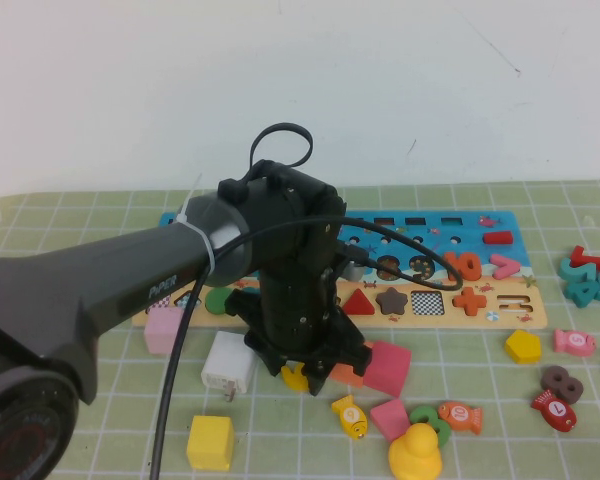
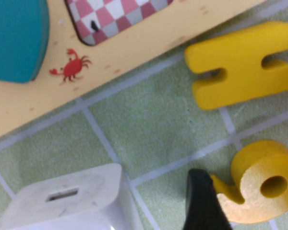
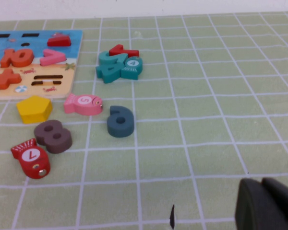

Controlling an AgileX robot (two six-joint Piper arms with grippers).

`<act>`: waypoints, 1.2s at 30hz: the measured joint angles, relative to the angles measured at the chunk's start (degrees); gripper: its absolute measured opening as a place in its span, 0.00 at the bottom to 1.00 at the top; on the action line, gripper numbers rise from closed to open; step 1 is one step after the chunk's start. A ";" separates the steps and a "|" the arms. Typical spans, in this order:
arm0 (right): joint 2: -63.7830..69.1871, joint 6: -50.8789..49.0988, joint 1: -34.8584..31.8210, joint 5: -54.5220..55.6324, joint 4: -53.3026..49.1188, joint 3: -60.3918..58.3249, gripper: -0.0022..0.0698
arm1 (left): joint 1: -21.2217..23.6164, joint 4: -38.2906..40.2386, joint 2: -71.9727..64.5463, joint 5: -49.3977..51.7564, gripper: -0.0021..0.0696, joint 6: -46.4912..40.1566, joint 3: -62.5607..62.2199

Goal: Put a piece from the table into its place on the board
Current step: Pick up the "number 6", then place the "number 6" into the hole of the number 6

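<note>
The number board (image 1: 500,315), blue at the back and yellow in front, lies across the middle of the table. Its front edge shows in the left wrist view (image 2: 134,57). My left gripper (image 1: 298,378) is above the table just in front of the board. It is shut on a yellow number piece (image 2: 259,189) with a round hole. One black finger (image 2: 201,206) presses the piece's tail and the other is at the picture's edge. My right gripper (image 3: 261,191) is shut and empty, well above the mat far right of the board, out of the high view.
A white block (image 1: 227,365) and a yellow H-shaped piece (image 2: 245,67) lie close to the left gripper. Pink blocks (image 1: 388,367), a yellow cube (image 1: 210,441), a yellow duck (image 1: 416,455) and fish pieces lie in front. A brown 8 (image 3: 53,135) and a dark 6 (image 3: 120,120) lie at the right.
</note>
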State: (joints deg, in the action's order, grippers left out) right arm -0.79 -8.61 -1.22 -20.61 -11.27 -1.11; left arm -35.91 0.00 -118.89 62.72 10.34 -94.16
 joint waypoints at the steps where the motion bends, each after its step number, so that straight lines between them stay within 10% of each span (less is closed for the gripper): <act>1: 0.00 0.00 0.00 0.00 0.00 0.00 0.03 | 0.00 0.00 0.00 -0.09 0.52 -0.26 0.00; 24: 0.00 0.00 0.00 0.00 0.00 0.00 0.03 | 0.66 -1.65 0.00 6.44 0.52 -39.18 -16.23; 36: 0.00 0.00 0.00 0.00 0.00 0.00 0.03 | 3.88 -3.30 0.00 -6.00 0.52 -52.71 -16.60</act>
State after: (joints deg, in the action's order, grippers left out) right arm -0.79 -8.61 -1.22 -20.61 -11.27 -1.11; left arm -32.03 -3.30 -118.89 56.72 -42.37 -110.76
